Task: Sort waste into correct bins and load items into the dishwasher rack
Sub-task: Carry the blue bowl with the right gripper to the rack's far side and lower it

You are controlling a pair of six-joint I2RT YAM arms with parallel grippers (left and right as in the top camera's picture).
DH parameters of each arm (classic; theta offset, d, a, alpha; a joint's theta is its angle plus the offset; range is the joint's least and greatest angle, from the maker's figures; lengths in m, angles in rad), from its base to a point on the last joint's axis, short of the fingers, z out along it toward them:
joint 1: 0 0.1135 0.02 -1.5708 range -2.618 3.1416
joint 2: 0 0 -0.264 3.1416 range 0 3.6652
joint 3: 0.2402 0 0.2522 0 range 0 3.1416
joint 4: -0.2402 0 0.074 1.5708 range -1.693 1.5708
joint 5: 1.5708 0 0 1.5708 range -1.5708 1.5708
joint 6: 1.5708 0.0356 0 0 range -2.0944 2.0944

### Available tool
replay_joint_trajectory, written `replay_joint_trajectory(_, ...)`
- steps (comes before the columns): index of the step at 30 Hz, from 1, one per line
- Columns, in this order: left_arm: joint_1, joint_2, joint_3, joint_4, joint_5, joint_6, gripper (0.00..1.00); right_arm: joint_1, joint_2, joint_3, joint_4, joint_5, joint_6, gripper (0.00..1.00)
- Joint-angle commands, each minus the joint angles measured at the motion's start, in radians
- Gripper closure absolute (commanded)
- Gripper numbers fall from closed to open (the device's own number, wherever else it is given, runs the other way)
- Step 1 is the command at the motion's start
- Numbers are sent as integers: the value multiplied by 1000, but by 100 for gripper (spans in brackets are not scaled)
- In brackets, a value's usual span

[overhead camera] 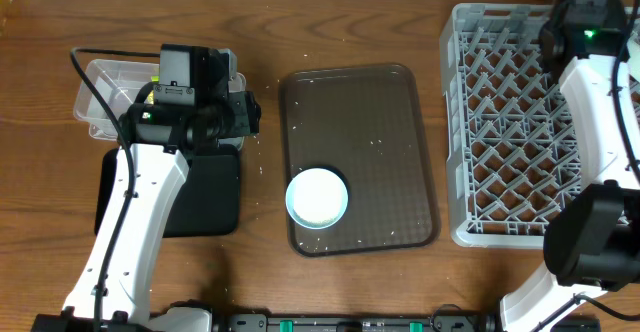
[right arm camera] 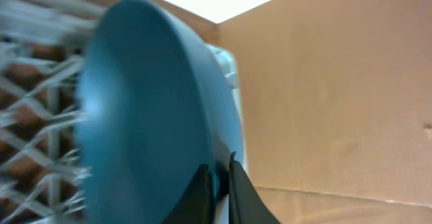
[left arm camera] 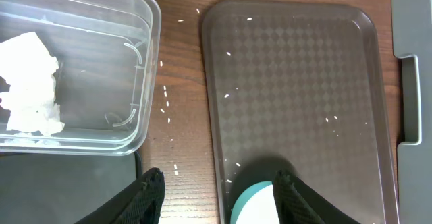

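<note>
Right pincer (right arm camera: 221,183) clenched on rim of teal dish (right arm camera: 148,116); dish upright on edge at far right corner of dishwasher rack (overhead camera: 455,132). Left pincer (left arm camera: 218,183) released, empty, well left of rack.

The left arm (overhead camera: 130,222) and right arm (overhead camera: 598,122) have glossy white shells on the long links and matt black housings at the joints. On the left, a black box-shaped wrist module (overhead camera: 185,72) bears a small label with white lettering and a yellow-green tag beside it. A thin black cable (overhead camera: 90,72) loops off it and runs on along the white link. A green light (overhead camera: 592,35) glows on the right arm's black upper housing. The left fingers (left arm camera: 147,198) are broad, black and finely grained. The right fingers (right arm camera: 246,200) are black and taper to thin tips
</note>
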Motion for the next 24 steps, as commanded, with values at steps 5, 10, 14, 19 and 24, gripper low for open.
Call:
replay_joint_trajectory(5,5,6,-6,-3,-10,6,46,-8,35,-33,-148,-79,163,76)
replay_joint_trajectory(10,5,6,-6,-3,-10,6,46,-7,35,-33,-155,-79,218,75)
replay_joint_trajectory(14,5,6,-6,-3,-10,6,46,13,19,-32,-153,-108,257,71)
replay_joint_trajectory(19,5,6,-6,-3,-10,6,46,61,-51,-32,-106,-113,258,54)
replay_joint_trajectory(24,5,6,-6,-3,-10,6,46,97,-139,-32,-50,-195,258,40)
